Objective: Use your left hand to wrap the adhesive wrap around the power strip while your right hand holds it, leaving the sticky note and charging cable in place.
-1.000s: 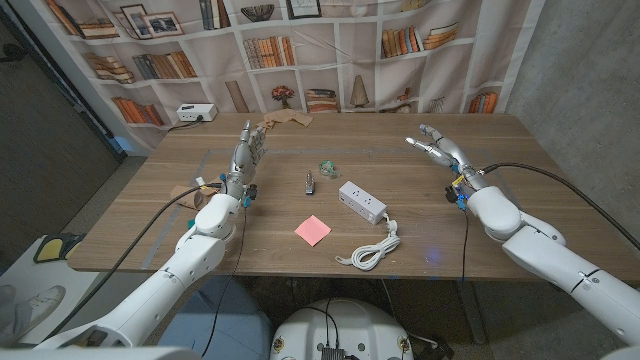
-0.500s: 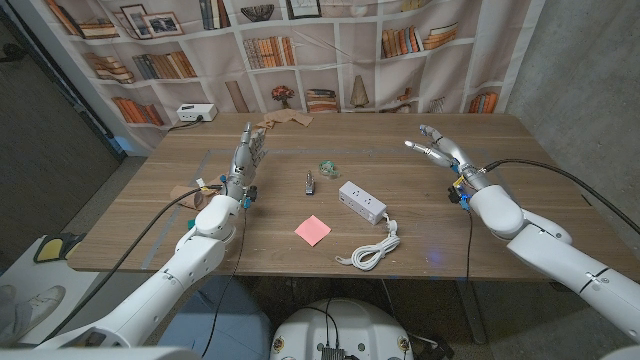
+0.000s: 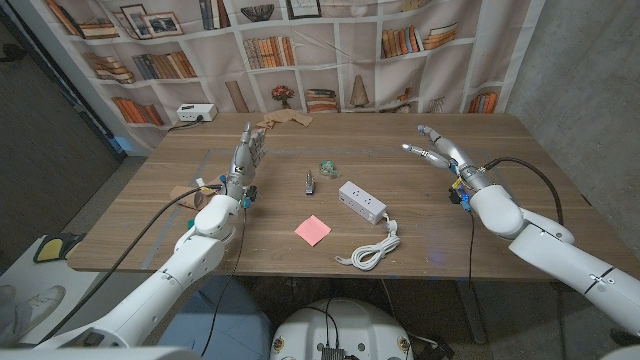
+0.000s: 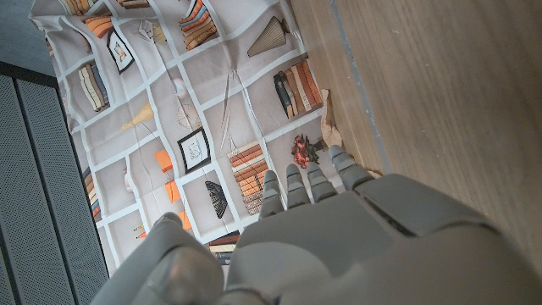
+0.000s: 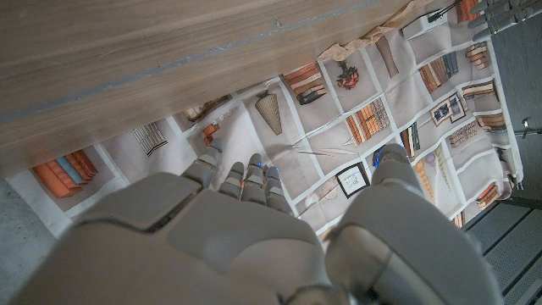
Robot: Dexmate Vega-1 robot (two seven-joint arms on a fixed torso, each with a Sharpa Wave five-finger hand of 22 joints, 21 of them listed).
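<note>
A white power strip [image 3: 362, 201] lies at the table's middle, its white cord [image 3: 371, 248] coiled toward the front edge. A small roll of clear wrap [image 3: 328, 166] sits just behind it. A pink sticky note [image 3: 313, 229] lies in front, and a short dark cable piece [image 3: 309, 182] lies left of the strip. My left hand [image 3: 243, 161] is held level at the left, fingers forward and apart, holding nothing. My right hand [image 3: 440, 151] hovers at the right of the strip, fingers spread, empty. The wrist views show the backs of my left hand [image 4: 339, 237] and right hand [image 5: 254, 246] against the bookshelf backdrop.
A crumpled brown paper [image 3: 283, 120] and a white box [image 3: 196, 113] lie at the table's far edge. Black cables run along both arms. A printed bookshelf curtain [image 3: 300, 50] hangs behind the wooden table [image 3: 500, 230].
My right hand has shifted slightly left and toward the table's middle. The left hand and the objects have stayed put.
</note>
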